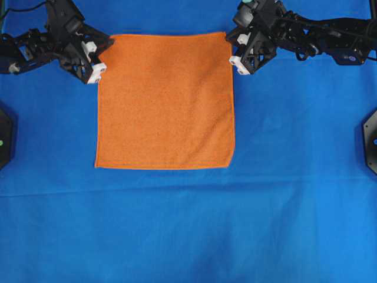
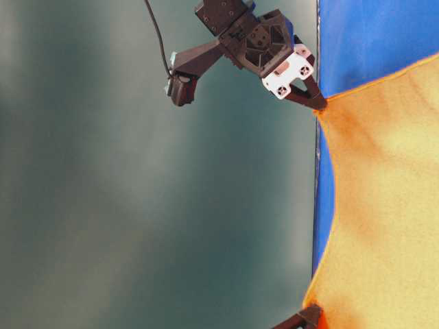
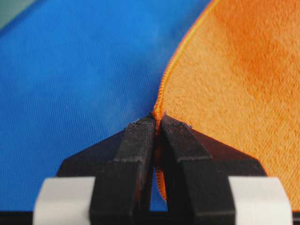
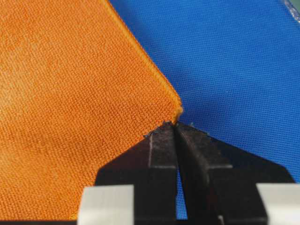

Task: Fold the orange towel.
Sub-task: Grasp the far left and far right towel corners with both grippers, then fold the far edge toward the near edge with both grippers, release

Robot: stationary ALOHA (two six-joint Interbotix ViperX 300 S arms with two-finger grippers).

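Blue cloth (image 1: 188, 230) is covering the whole work surface, and the orange towel (image 1: 165, 101) is lying square in the upper middle of the overhead frame. At upper left, the left gripper (image 1: 98, 72) is pinching the towel's top-left corner, jaws closed tight on the hem in its wrist view (image 3: 157, 123). At upper right, the right gripper (image 1: 240, 66) is clamping the top-right corner likewise (image 4: 174, 125). In the table-level view both corners are peaking off the surface. For a clean fold, both corners should travel together at equal height toward the lower edge (image 1: 164, 168), keeping the span taut. Open blue surface is lying below the towel and to both sides; nothing is obstructing the path.
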